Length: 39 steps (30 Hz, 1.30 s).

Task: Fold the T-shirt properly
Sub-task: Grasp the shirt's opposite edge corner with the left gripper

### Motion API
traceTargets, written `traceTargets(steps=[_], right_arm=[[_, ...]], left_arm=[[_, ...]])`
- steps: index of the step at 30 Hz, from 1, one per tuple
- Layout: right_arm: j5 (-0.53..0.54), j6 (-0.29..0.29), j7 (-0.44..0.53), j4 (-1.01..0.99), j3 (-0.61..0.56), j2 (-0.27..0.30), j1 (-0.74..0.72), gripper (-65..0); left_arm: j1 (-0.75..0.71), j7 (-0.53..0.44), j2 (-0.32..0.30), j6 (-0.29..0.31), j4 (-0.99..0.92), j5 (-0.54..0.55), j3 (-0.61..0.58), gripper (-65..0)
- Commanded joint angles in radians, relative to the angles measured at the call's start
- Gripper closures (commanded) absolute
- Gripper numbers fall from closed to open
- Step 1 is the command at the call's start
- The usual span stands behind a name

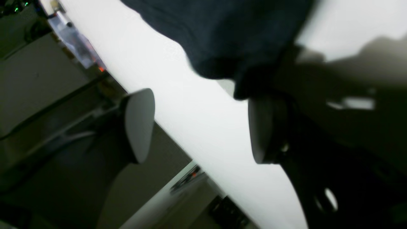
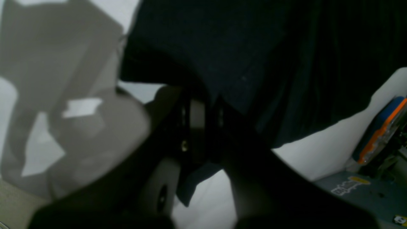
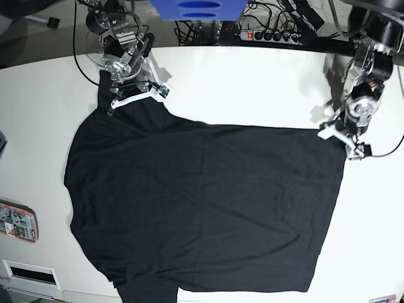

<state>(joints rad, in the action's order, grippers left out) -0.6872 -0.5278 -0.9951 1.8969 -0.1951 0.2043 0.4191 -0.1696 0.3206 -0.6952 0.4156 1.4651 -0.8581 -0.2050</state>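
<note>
While the T-shirt (image 3: 202, 208) lies spread, unfolded, on the white surface (image 3: 252, 88), right jaws pinch its corner; left jaws gape empty.

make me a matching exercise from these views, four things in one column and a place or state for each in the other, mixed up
Things:
1. left hand
2. right hand
3. T-shirt
4. power strip

Places or states:
A. clamped shut on a corner of black cloth
B. spread out over the middle of the white table
C. beyond the far edge of the table, red switch at one end
D. wide open, nothing between its pads, beside the cloth's corner

Pairs: 1-D, 2-A, 3-B, 4-C
</note>
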Motion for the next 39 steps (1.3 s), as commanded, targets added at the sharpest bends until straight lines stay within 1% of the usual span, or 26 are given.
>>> traceTargets(steps=[1, 7, 11, 14, 16, 18, 21, 24, 26, 29, 30, 31, 36, 39], right_arm=[[0.017, -0.016, -0.012, 0.013, -0.002, 0.004, 0.008, 0.0], [0.017, -0.016, -0.014, 0.017, -0.002, -0.009, 0.008, 0.0], [0.017, -0.016, -0.014, 0.017, -0.002, -0.010, 0.008, 0.0], [0.017, -0.016, -0.014, 0.017, -0.002, -0.010, 0.008, 0.0], [0.017, -0.016, -0.014, 0.017, -0.002, -0.010, 0.008, 0.0], [0.017, -0.016, -0.014, 0.017, -0.002, -0.010, 0.008, 0.0], [0.017, -0.016, -0.014, 0.017, -0.002, -0.010, 0.008, 0.0], [0.017, -0.016, -0.014, 0.017, -0.002, -0.010, 0.008, 0.0], [0.019, -0.016, -0.014, 0.017, -0.004, -0.010, 0.008, 0.0], [0.017, -0.016, -0.014, 0.017, -0.028, -0.012, 0.008, 0.0], [0.017, -0.016, -0.014, 0.019, -0.037, -0.012, 0.008, 0.0], [0.017, -0.016, -0.014, 0.019, -0.039, -0.012, 0.008, 0.0], [0.017, -0.016, -0.012, 0.025, -0.053, -0.012, 0.008, 0.0], [0.016, -0.013, -0.005, 0.025, -0.048, -0.012, 0.007, 0.0]], left_arm=[[0.000, -0.051, 0.016, 0.041, -0.005, 0.046, -0.024, -44.2], [0.017, -0.051, 0.036, 0.039, -0.066, 0.047, -0.096, -44.2], [0.041, -0.051, 0.068, 0.039, -0.097, 0.041, -0.100, -43.9], [0.043, -0.051, 0.078, 0.039, -0.114, 0.043, -0.100, -43.0], [0.043, -0.051, 0.093, 0.039, -0.114, 0.040, -0.113, -39.3], [0.043, -0.051, 0.093, 0.039, -0.114, 0.046, -0.132, -32.7], [0.043, -0.051, 0.096, 0.039, -0.114, 0.047, -0.139, -20.4], [0.043, -0.051, 0.127, 0.039, -0.114, 0.047, -0.135, -11.0], [0.045, -0.051, 0.133, 0.039, -0.114, 0.047, -0.133, -8.4], [0.045, -0.051, 0.136, 0.039, -0.114, 0.040, -0.136, -6.9], [0.045, -0.051, 0.136, 0.039, -0.111, 0.038, -0.138, -4.3], [0.045, -0.051, 0.136, 0.039, -0.109, 0.038, -0.138, 0.0], [0.058, -0.051, 0.130, 0.039, -0.108, 0.035, -0.132, 0.0], [0.052, -0.051, 0.131, 0.039, -0.106, 0.036, -0.060, 0.0]])
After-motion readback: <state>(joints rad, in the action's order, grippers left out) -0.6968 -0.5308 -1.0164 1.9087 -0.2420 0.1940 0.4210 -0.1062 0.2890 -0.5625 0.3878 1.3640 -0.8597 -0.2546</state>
